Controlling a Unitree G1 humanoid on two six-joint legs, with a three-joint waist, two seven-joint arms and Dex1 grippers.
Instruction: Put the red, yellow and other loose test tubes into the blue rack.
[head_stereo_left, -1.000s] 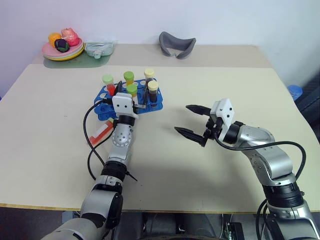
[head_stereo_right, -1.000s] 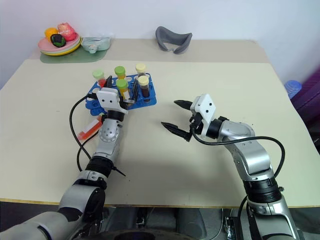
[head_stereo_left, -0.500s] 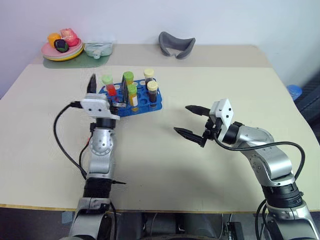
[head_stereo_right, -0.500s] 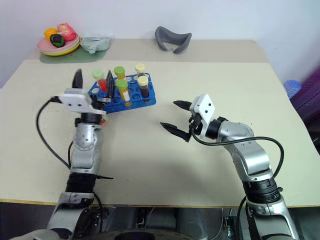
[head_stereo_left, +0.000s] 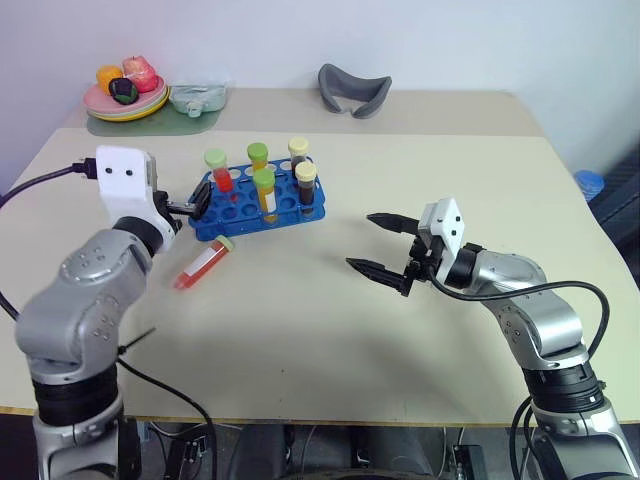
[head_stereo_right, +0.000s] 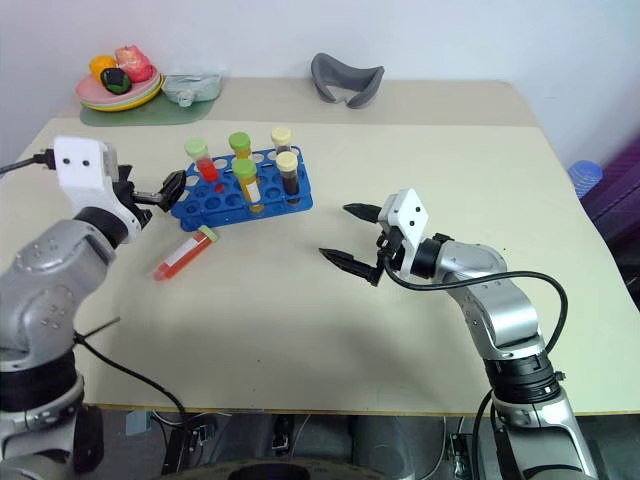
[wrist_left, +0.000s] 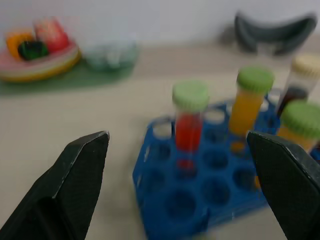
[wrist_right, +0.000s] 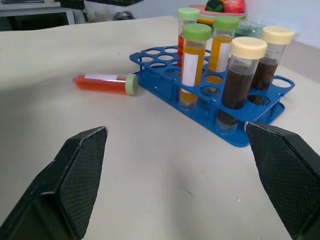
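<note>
Red-filled test tube with a green cap (head_stereo_left: 203, 262) lies flat on the beige tabletop (head_stereo_left: 330, 330) just in front of the blue plastic rack (head_stereo_left: 255, 205), its long axis slanting, cap toward the rack. In the left eye view the left gripper (head_stereo_left: 191, 205) hangs beside the rack's near-left corner, close above and behind the tube, so the left arm is judged far the nearer; its forearm is raised and bent in from the table's left side. The right gripper (head_stereo_left: 384, 246) sits well apart, pointing toward the rack. The left wrist view has both left fingers (wrist_left: 75, 185) spread wide, the rack and its standing tubes between them. The right wrist view has the right fingers (wrist_right: 75, 172) equally spread, empty, with the loose tube lying crosswise beside the rack.
</note>
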